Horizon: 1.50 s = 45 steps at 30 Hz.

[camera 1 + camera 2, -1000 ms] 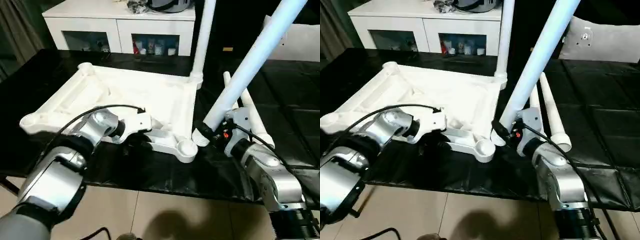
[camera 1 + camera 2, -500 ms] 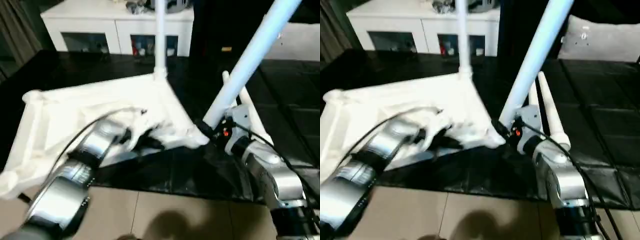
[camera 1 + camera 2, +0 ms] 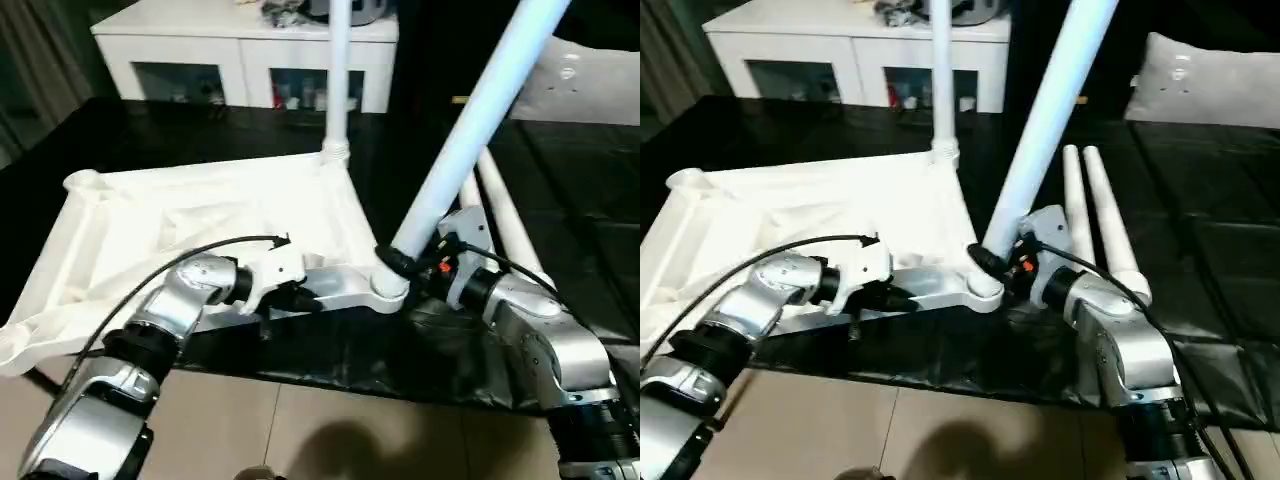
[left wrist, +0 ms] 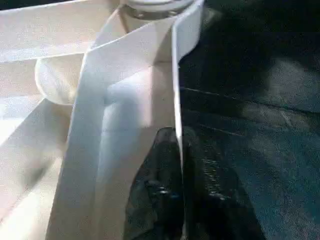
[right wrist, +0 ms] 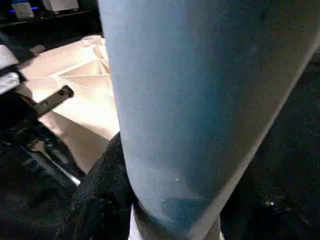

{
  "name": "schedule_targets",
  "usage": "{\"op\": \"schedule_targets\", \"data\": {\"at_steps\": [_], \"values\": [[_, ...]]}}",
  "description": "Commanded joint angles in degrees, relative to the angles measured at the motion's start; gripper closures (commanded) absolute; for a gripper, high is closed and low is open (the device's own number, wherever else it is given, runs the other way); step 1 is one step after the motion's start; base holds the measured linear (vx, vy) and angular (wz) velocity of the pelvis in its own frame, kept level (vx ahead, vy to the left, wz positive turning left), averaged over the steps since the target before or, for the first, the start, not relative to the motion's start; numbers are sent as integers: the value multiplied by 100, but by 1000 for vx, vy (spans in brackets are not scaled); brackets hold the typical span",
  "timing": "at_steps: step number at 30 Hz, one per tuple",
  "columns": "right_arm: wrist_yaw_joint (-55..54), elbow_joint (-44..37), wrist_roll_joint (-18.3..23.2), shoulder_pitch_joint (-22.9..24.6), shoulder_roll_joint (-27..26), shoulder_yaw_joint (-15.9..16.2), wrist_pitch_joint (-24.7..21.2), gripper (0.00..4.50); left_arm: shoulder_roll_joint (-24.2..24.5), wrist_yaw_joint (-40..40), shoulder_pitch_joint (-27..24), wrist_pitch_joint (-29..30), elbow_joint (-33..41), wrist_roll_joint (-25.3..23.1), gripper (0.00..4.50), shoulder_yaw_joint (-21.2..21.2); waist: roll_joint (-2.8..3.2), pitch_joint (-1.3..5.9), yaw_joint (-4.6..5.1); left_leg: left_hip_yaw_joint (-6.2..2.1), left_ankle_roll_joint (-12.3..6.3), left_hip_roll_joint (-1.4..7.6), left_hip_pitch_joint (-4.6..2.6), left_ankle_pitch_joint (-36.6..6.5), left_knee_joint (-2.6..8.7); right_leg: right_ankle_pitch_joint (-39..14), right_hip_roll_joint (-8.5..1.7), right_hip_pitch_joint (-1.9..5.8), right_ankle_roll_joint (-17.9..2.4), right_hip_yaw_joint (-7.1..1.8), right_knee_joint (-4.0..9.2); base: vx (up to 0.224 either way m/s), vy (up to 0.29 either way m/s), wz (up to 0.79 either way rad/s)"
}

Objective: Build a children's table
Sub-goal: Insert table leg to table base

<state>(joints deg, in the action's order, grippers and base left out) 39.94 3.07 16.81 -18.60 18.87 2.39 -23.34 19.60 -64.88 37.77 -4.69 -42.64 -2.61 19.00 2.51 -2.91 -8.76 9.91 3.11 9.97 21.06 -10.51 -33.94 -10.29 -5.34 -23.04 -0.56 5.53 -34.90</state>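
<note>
The children's table top (image 3: 200, 210) lies upside down on the black surface, turned at an angle. One white leg (image 3: 338, 80) stands upright in its far corner socket. My left gripper (image 3: 305, 298) is shut on the top's near rim (image 4: 176, 90), with a black finger (image 4: 160, 195) on each side of the thin wall. My right gripper (image 3: 405, 265) is shut on a slanted leg (image 3: 480, 110) close to its lower end. That end meets the near right corner socket (image 3: 388, 288); how deep it sits I cannot tell. Two loose legs (image 3: 1100, 220) lie to the right.
A white low cabinet with glass doors (image 3: 240, 45) stands behind the black surface. A white cushion (image 3: 590, 80) lies at the back right. The table top's near left corner (image 3: 20, 345) hangs over the front edge, above the beige floor (image 3: 300, 430).
The table top has swung round: the corner with the standing leg went left and the near left corner came out over the front edge. The slanted leg's end now meets the near right socket.
</note>
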Motion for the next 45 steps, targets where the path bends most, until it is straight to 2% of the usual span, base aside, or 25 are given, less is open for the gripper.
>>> {"op": "schedule_targets", "data": {"at_steps": [1,2,3,5,6,7,8,9,13,14,15,16,17,19,21,23,25,28,31,32,37,40,45], "values": [[70,4,109,-138,4,-39,103,263,-89,-28,-74,171,-111,92,390,-2,-98,361,10,-113,-73,331,-50,-1372,448,-1982,-466,269,-855,-343,503,0,0,0],[70,15,121,-146,5,-41,105,263,-115,26,-76,136,-95,78,360,3,-100,355,12,-119,-71,332,-46,-1403,453,-2011,-466,269,-842,-344,507,0,0,0],[69,18,130,-150,4,-39,101,263,-141,98,-70,69,-97,48,352,12,-108,358,15,-126,-64,330,-42,-1418,456,-2017,-464,276,-814,-342,508,0,0,0],[68,12,131,-147,-2,-30,97,263,-183,195,-52,-15,-96,-15,352,38,-115,359,15,-126,-73,324,-29,-1371,454,-2010,-468,283,-778,-345,511,0,0,0],[74,6,129,-140,-7,-26,98,263,-206,194,-39,19,-99,-21,352,43,-72,362,11,-131,-70,323,-29,-1361,452,-1992,-466,281,-780,-344,505,0,0,0],[81,-1,121,-130,-11,-22,107,263,-238,206,-17,52,-120,-28,352,41,-100,367,17,-122,-79,321,-27,-1316,445,-1911,-461,284,-784,-344,508,0,0,0],[81,-2,104,-122,-11,-17,126,263,-268,249,12,85,-160,-50,352,38,-99,372,14,-125,-89,321,-21,-1268,445,-1835,-458,289,-805,-342,494,0,0,0],[90,6,84,-115,-14,-13,147,263,-298,283,46,79,-238,-84,352,32,-61,374,15,-128,-91,320,-23,-1259,440,-1769,-453,285,-828,-340,487,0,0,0],[107,6,80,-96,-8,-2,172,263,-338,386,123,41,-462,-157,352,26,-91,357,18,-122,-91,309,-29,-1369,444,-1967,-455,287,-781,-335,522,0,0,0],[113,2,81,-87,-1,8,174,263,-319,482,134,-78,-547,-228,352,47,-46,352,14,-131,-73,309,-43,-1449,450,-2133,-459,278,-746,-332,539,0,0,0],[113,2,81,-87,-1,8,174,263,-319,482,134,-78,-547,-228,370,47,-75,346,28,-129,-67,304,-35,-1498,453,-2223,-451,280,-693,-331,562,0,0,0],[120,2,73,-84,12,24,173,263,-267,600,147,-204,-665,-357,381,102,-60,343,24,-136,-61,303,-43,-1534,457,-2299,-451,274,-667,-328,575,0,0,0],[138,0,72,-98,33,34,143,263,-207,604,146,-215,-700,-446,388,158,-70,338,34,-142,-42,303,-57,-1618,467,-2490,-450,267,-573,-324,598,0,0,0],[155,-5,76,-110,50,39,113,263,-175,595,141,-211,-703,-486,388,186,-68,336,37,-148,-28,306,-60,-1656,469,-2587,-457,262,-541,-324,602,0,0,0],[190,-9,82,-134,85,54,49,263,-140,600,144,-175,-717,-537,404,207,-81,325,59,-159,-28,300,-32,-1664,480,-2714,-455,274,-480,-316,613,0,0,0],[305,43,86,-222,181,107,-79,263,-116,638,168,-141,-758,-583,421,211,-120,318,68,-152,-49,296,-48,-1670,472,-2898,-460,258,-430,-312,641,0,0,0],[341,67,82,-254,211,126,-113,263,-110,635,173,-144,-775,-587,433,214,-105,326,65,-152,-66,296,-45,-1596,465,-2912,-468,252,-447,-315,636,0,0,0],[454,212,36,-401,296,188,-157,263,-96,496,167,-205,-783,-581,442,229,-133,331,69,-146,-94,302,-37,-1541,461,-2805,-464,247,-501,-314,621,0,0,0],[586,313,4,-498,364,261,-202,263,-96,364,146,-281,-718,-539,450,225,-121,346,66,-142,-105,310,-30,-1454,454,-2562,-463,253,-582,-322,590,0,0,0],[678,422,-37,-596,416,323,-238,263,-88,278,128,-377,-655,-542,450,239,-132,364,53,-135,-147,317,-17,-1309,443,-2178,-460,271,-703,-331,540,0,0,0],[784,614,-91,-770,463,394,-244,263,-98,59,115,-378,-521,-419,450,207,-131,389,44,-110,-205,319,1,-1012,409,-1465,-444,290,-987,-330,446,0,0,0],[814,727,-75,-858,457,392,-221,263,-101,-9,131,-338,-488,-392,450,181,-138,387,39,-103,-240,314,-5,-1018,402,-1501,-452,302,-1014,-321,444,0,0,0],[928,1107,-113,-999,388,446,-173,263,-64,-193,68,-459,-393,-360,450,191,-138,376,40,-105,-208,316,-8,-1100,412,-1778,-453,297,-935,-319,476,0,0,0]]}}
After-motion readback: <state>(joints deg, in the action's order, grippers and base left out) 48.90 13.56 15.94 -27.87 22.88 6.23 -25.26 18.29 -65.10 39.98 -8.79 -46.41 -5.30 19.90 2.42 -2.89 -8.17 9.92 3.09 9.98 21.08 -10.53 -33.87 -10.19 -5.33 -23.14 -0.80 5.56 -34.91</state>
